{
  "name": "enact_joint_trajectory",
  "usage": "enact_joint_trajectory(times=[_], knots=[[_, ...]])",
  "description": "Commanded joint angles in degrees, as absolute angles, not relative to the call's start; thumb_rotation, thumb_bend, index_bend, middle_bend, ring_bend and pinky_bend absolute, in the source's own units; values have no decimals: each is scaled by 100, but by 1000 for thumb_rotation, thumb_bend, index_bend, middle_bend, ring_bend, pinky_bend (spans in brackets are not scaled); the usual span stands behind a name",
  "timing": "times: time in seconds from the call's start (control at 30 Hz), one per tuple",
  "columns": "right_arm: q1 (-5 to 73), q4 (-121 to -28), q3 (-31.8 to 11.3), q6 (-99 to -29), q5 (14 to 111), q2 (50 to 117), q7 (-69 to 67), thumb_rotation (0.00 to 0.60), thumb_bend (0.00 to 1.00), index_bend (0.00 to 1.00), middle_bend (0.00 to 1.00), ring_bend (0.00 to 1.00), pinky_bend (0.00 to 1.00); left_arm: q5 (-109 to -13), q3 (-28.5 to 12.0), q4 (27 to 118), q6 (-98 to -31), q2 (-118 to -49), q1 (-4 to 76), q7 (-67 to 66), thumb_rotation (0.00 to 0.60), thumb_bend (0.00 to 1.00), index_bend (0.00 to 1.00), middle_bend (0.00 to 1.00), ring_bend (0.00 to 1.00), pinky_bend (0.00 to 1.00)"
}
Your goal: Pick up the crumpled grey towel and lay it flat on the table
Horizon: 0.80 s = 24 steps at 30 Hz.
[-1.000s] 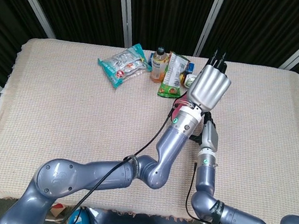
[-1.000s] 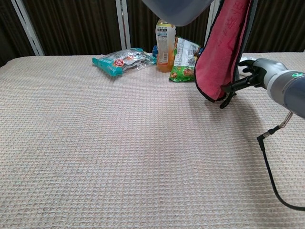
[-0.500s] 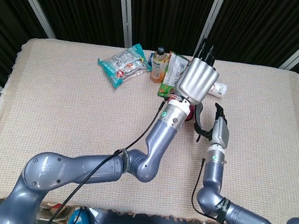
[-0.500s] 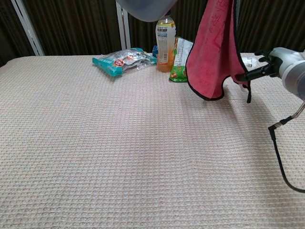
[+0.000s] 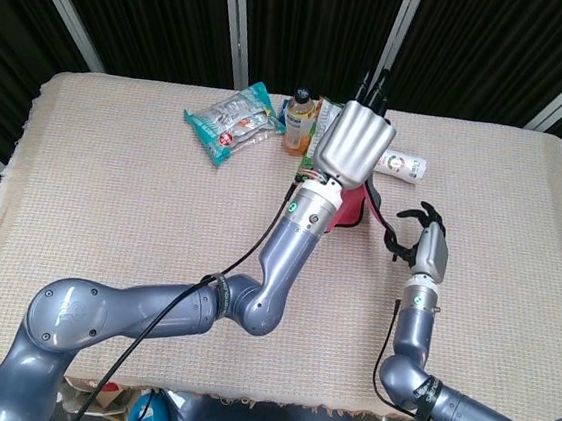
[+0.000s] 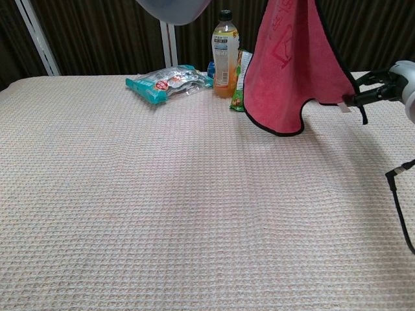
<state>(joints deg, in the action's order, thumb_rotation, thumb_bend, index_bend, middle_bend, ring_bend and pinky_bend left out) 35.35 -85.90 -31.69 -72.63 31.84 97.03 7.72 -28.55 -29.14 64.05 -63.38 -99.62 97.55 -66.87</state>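
**Over the table's far half: towel hung between my two hands**

Above the woven beige table cover (image 5: 110, 213), toward 1 o'clock from its centre, my left hand (image 5: 356, 143) is raised with its back to the head camera and its fingers pointing away. It holds the top of the towel (image 6: 292, 71), though the grip itself is hidden behind the hand. The towel shows a pink-red face with a dark border and hangs clear of the table, its lower edge curving just above the cover. In the head view only a small red patch of it shows below my left wrist.

At 3 o'clock from the towel, my right hand (image 6: 382, 87) pinches its lower corner between dark fingertips (image 6: 364, 97), drawing that corner out sideways; the other fingers are curled and apart.

Along the 12 o'clock edge lie a teal snack packet (image 5: 232, 120), an upright orange drink bottle (image 6: 224, 52), a green packet (image 6: 238, 81) partly behind the towel, and a white bottle (image 5: 401, 165) on its side.
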Motion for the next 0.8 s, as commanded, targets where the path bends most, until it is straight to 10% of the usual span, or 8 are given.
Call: enact_joint_trajectory(times=[0.03,0.8], knots=[[3513,-8575,-3160,-7247,3218,9707,744,600,404,476,171,0,36,-2860,-2908,6403,-6333,-9957,9754,-6688,600,623,721,275,40,23],[3269,-8975,-3081,-7200,3823,9471,415,600,613,544,193,1,36,-2860,-2864,6366,-6354,-9992,9671,-6612,600,623,722,274,40,23]])
